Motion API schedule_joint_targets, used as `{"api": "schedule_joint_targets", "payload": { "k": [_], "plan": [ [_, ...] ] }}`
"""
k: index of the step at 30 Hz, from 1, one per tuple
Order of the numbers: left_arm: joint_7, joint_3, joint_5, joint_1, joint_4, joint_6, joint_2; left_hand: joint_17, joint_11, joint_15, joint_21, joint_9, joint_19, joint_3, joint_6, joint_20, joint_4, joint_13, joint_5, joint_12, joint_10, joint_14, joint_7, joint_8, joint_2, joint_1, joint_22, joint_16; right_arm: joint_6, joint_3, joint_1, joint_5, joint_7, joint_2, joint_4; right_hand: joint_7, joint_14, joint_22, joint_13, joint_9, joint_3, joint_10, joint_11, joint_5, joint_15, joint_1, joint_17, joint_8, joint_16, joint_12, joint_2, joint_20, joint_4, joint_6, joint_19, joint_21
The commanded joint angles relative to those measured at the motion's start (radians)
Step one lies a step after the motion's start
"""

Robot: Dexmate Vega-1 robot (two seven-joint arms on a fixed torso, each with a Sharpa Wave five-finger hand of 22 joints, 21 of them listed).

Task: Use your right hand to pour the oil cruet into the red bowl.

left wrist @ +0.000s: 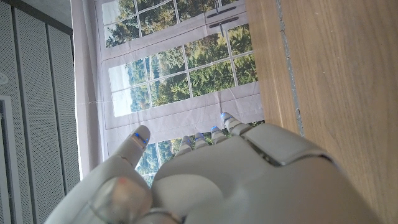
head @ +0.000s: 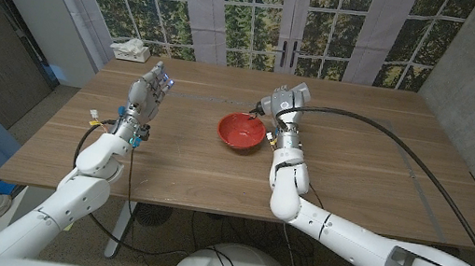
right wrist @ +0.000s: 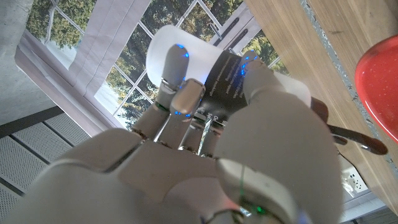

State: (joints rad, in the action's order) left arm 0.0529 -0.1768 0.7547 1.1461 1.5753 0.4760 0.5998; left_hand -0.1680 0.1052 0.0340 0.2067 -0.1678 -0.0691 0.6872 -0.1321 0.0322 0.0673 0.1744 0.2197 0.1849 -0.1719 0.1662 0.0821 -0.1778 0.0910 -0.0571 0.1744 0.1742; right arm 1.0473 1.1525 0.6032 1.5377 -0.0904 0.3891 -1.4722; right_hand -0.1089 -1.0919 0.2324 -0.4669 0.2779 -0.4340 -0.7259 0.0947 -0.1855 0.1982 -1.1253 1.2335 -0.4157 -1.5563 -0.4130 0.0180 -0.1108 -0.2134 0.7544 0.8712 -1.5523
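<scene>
Fingers [right wrist: 176, 68] grip oil cruet [right wrist: 214, 65] beside red bowl [head: 241, 132].

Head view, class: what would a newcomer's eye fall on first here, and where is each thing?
The red bowl stands out near the middle of the wooden table. Just beside it the right hand grips the oil cruet, a white vessel with a dark label and a dark spout pointing toward the bowl. Across the table the left hand stands raised and holds nothing, with tall windows behind.
</scene>
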Motion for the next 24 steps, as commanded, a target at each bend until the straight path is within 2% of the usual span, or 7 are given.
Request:
{"api": "schedule_joint_targets", "payload": {
  "k": [1, 9, 10, 11, 12, 19, 24],
  "plan": [
    [0.007, -0.001, 0.005, -0.003, -0.007, 0.006, -0.003, -0.002, -0.002, 0.09, -0.001, -0.003, 0.003, 0.006, 0.0, 0.038, -0.005, 0.002, 0.004, 0.003, -0.055, 0.073, 0.006, -0.004, 0.068, 0.011, 0.002, 0.002, -0.043, -0.048, 0.028, 0.076, 0.044, 0.001, -0.012, -0.064, -0.002, 0.003, -0.296, 0.003, -0.065, -0.116, 0.097, -0.021, 0.019, -0.13, 0.003, -0.007, 0.002, 0.008, 0.116, -0.108, 0.034, 0.125, -0.003, 0.001],
    [0.009, -0.001, 0.005, -0.003, -0.009, 0.006, -0.003, -0.002, -0.001, 0.09, -0.002, -0.003, 0.003, 0.006, -0.001, 0.038, -0.006, 0.002, 0.004, 0.003, -0.055, 0.074, 0.006, -0.004, 0.068, 0.01, 0.002, 0.002, -0.08, -0.074, 0.039, 0.113, 0.09, 0.004, -0.027, -0.038, -0.002, -0.013, -0.304, 0.025, -0.091, -0.145, 0.094, -0.081, 0.018, -0.146, 0.001, -0.032, 0.008, 0.021, 0.082, -0.106, 0.036, 0.168, 0.008, 0.004],
    [0.009, -0.001, 0.005, -0.003, -0.009, 0.007, -0.003, -0.002, -0.001, 0.09, -0.002, -0.003, 0.003, 0.005, 0.0, 0.038, -0.007, 0.002, 0.004, 0.003, -0.055, 0.074, 0.006, -0.004, 0.067, 0.01, 0.002, 0.002, -0.084, -0.078, 0.041, 0.11, 0.074, 0.003, -0.025, -0.035, -0.007, -0.015, -0.312, 0.034, -0.082, -0.148, 0.091, -0.091, 0.018, -0.124, 0.0, -0.035, 0.009, 0.021, 0.067, -0.104, 0.046, 0.166, 0.012, 0.001],
    [0.009, -0.001, 0.006, -0.003, -0.009, 0.007, -0.003, -0.001, -0.001, 0.09, -0.002, -0.003, 0.003, 0.005, -0.001, 0.039, -0.007, 0.002, 0.004, 0.003, -0.055, 0.074, 0.006, -0.003, 0.067, 0.01, 0.002, 0.002, -0.025, -0.074, 0.027, 0.164, 0.018, -0.039, 0.071, -0.036, -0.009, -0.017, -0.315, 0.036, -0.08, -0.151, 0.091, -0.092, 0.018, -0.121, 0.0, -0.036, 0.009, 0.02, 0.064, -0.105, 0.047, 0.166, 0.011, 0.002],
    [0.008, -0.001, 0.005, -0.003, -0.01, 0.008, -0.004, -0.001, -0.001, 0.091, -0.002, -0.003, 0.003, 0.005, -0.001, 0.039, -0.007, 0.002, 0.004, 0.003, -0.056, 0.074, 0.006, -0.004, 0.067, 0.01, 0.002, 0.001, -0.037, -0.059, 0.021, 0.227, 0.091, -0.021, 0.064, -0.032, -0.016, -0.018, -0.323, 0.044, -0.073, -0.182, 0.091, -0.095, 0.018, -0.111, 0.0, -0.041, 0.007, 0.007, 0.056, -0.106, 0.049, 0.17, 0.012, 0.002],
    [0.007, 0.0, 0.005, -0.003, -0.009, 0.006, -0.002, -0.001, -0.001, 0.09, -0.003, -0.003, 0.002, 0.004, -0.001, 0.038, -0.009, 0.002, 0.003, 0.003, -0.056, 0.074, 0.007, -0.003, 0.067, 0.009, 0.002, 0.001, -0.115, -0.08, 0.033, 0.193, 0.081, 0.001, 0.013, -0.007, -0.047, -0.021, -0.273, 0.011, -0.034, -0.311, 0.076, -0.045, 0.019, -0.126, 0.001, -0.071, 0.0, 0.008, 0.01, -0.11, 0.041, 0.299, 0.026, 0.005],
    [0.007, -0.001, 0.005, -0.005, -0.011, 0.005, -0.003, 0.0, 0.0, 0.092, -0.003, -0.003, 0.003, 0.002, -0.001, 0.039, -0.012, 0.002, 0.003, 0.003, -0.056, 0.075, 0.009, -0.004, 0.066, 0.007, 0.002, 0.001, -0.164, -0.091, 0.038, 0.2, 0.143, 0.018, -0.022, 0.045, -0.068, -0.019, -0.186, -0.045, -0.029, -0.397, 0.026, 0.0, 0.019, -0.188, 0.001, -0.073, 0.003, 0.047, -0.039, -0.113, 0.035, 0.399, 0.047, 0.014]
  ]
}}
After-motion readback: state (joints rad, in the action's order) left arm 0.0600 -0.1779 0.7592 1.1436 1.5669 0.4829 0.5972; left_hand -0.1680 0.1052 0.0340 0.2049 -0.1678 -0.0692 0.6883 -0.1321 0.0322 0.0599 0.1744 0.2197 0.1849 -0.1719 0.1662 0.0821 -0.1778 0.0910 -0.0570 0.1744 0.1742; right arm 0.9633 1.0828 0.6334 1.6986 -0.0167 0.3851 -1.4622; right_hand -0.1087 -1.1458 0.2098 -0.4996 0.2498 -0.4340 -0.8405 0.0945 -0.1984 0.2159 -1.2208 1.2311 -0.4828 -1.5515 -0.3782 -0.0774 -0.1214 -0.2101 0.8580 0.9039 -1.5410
